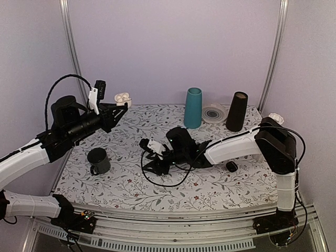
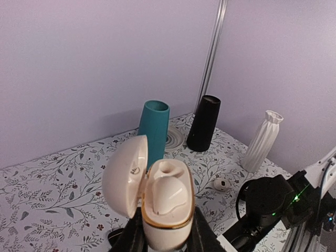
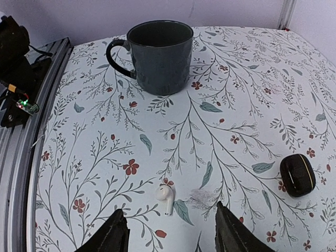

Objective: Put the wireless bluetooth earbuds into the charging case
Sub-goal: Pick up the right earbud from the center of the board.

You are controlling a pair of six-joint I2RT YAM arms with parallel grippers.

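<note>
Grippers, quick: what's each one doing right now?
Left gripper: shut on the charging case, lid open.
Right gripper: open, empty, with an earbud lying just ahead of it.

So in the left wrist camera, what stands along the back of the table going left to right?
teal vase → black vase → white ribbed vase

open charging case [image 2: 165, 202] pinched in left hand [image 2: 168, 233], teal vase [image 2: 155, 128] behind
</note>
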